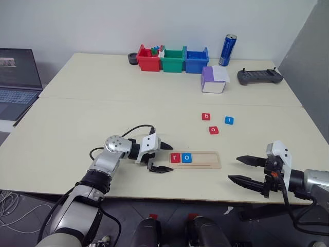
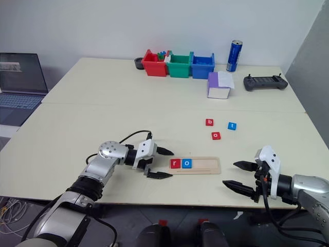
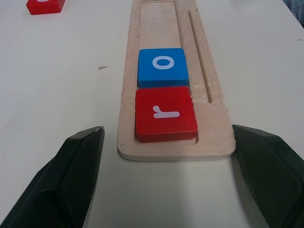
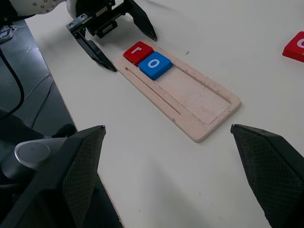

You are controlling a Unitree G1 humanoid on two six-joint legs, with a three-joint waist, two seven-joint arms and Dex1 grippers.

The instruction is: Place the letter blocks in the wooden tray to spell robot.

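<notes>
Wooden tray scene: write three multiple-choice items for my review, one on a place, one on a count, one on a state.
1. Where does the red r block lie?
A. in the wooden tray, at the end nearest the left gripper
B. beside the blue can
C. in the green bin

2. How many letter blocks lie on the table outside the tray?
A. one
B. three
C. five

3. How do the left gripper's fingers stand?
A. shut on a block
B. open, holding nothing
C. shut, holding nothing

Key: 1 A, r sits beside the blue o block at that end. 2 B, the red b block, blue t block and red o block lie loose. 3 B, the fingers stand apart astride the tray's end.
</notes>
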